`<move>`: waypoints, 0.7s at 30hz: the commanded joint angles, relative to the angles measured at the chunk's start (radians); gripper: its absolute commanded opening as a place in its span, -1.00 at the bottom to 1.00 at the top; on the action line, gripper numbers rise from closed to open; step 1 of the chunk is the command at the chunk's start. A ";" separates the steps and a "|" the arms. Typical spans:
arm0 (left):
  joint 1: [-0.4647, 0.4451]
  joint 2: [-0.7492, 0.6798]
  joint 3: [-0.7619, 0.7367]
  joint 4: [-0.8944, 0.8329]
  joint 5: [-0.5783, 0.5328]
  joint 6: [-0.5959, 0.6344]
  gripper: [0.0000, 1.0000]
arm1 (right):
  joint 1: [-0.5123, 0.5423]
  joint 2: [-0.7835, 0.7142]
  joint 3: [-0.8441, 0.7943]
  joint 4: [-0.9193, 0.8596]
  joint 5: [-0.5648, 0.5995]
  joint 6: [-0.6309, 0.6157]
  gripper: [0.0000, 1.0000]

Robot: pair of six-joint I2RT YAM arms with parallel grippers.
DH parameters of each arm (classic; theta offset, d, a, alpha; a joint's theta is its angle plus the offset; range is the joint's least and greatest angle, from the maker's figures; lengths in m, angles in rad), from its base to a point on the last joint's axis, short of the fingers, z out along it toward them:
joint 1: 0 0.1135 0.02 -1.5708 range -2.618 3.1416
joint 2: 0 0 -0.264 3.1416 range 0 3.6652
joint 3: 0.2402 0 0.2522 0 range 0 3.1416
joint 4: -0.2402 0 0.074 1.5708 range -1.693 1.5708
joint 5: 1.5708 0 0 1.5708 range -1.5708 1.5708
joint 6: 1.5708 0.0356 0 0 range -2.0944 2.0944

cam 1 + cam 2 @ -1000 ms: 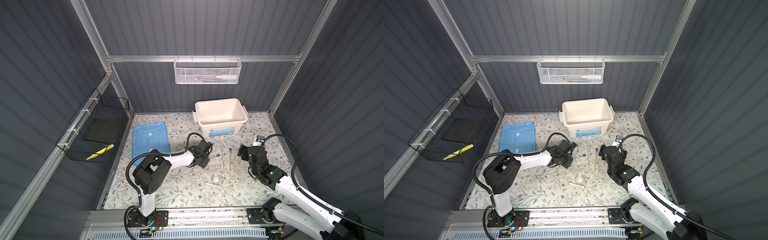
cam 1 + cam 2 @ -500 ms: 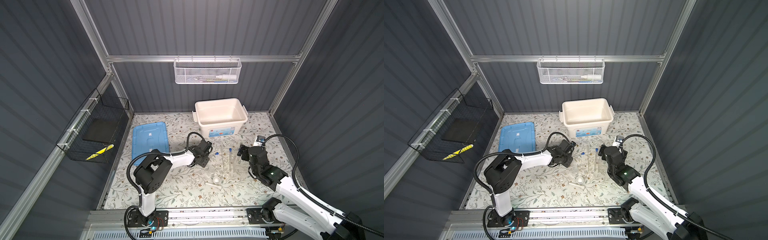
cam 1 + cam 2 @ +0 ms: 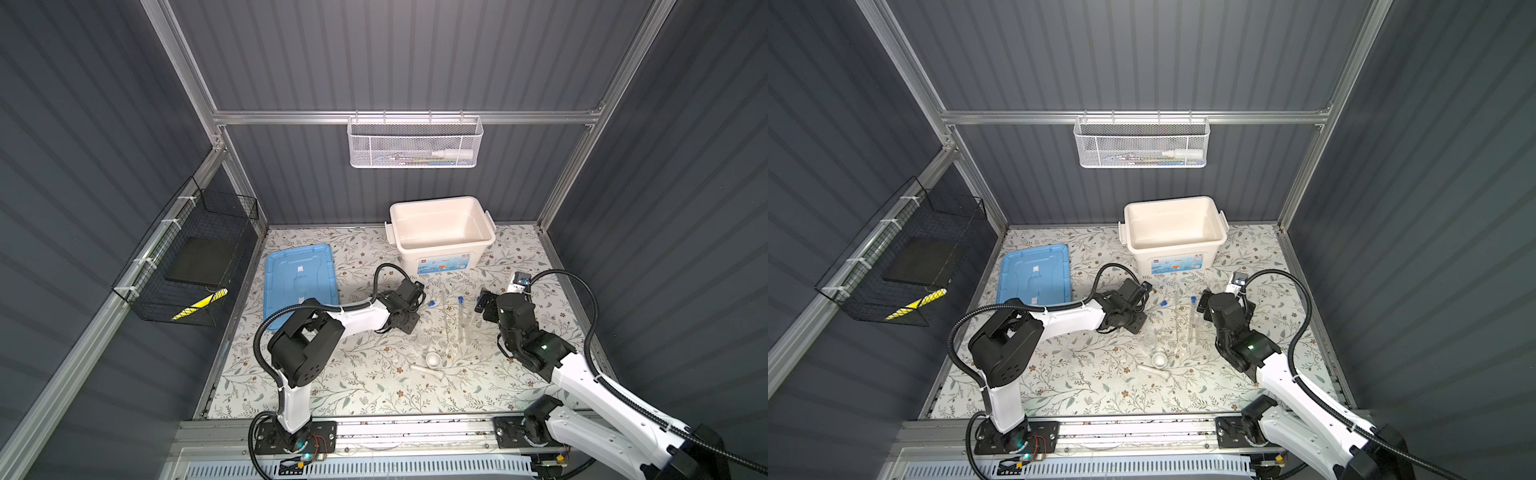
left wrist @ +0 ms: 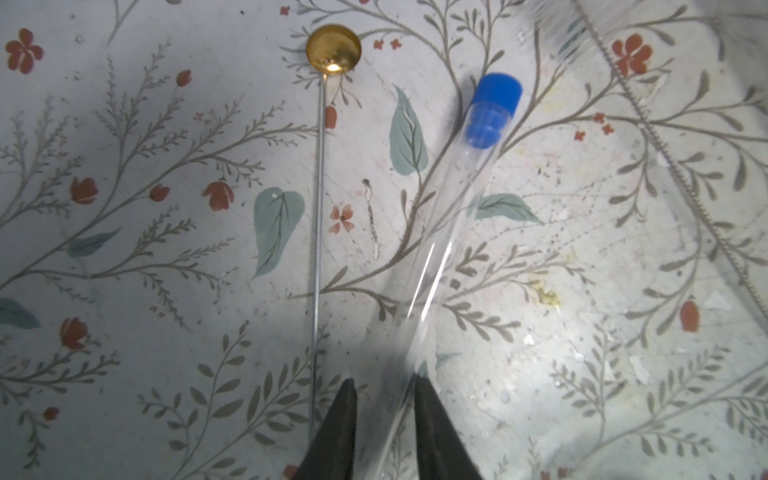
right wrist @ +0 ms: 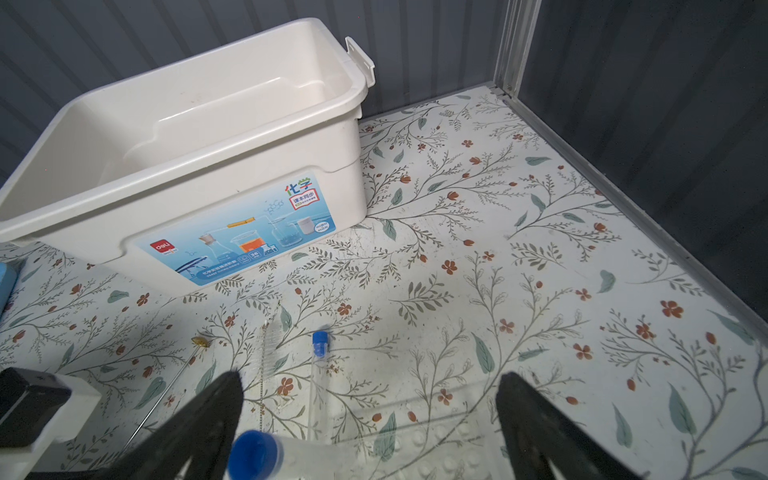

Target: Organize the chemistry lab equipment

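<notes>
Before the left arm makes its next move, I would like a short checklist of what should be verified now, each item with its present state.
1. The test tube lies between the jaws of the left gripper: ok.
2. The hold on the tube is firm: cannot tell; a sliver of gap seems to show on one side.
3. The blue cap sits on the tube: ok.
4. The thin rod with the gold spoon end lies outside the jaws: ok, though it runs very close.
5. The right gripper is open and holds nothing: no, a clear blue-capped thing is between its fingers.
6. The white tub is open, its blue lid lying apart: ok.
</notes>
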 commanded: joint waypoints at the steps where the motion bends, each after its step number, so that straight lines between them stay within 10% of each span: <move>1: -0.004 0.028 0.028 -0.006 0.026 -0.012 -0.43 | -0.002 -0.011 -0.014 -0.017 0.007 0.014 0.94; 21: -0.004 0.042 0.020 -0.020 0.030 -0.011 -0.44 | -0.007 -0.016 -0.015 -0.007 -0.010 0.018 0.95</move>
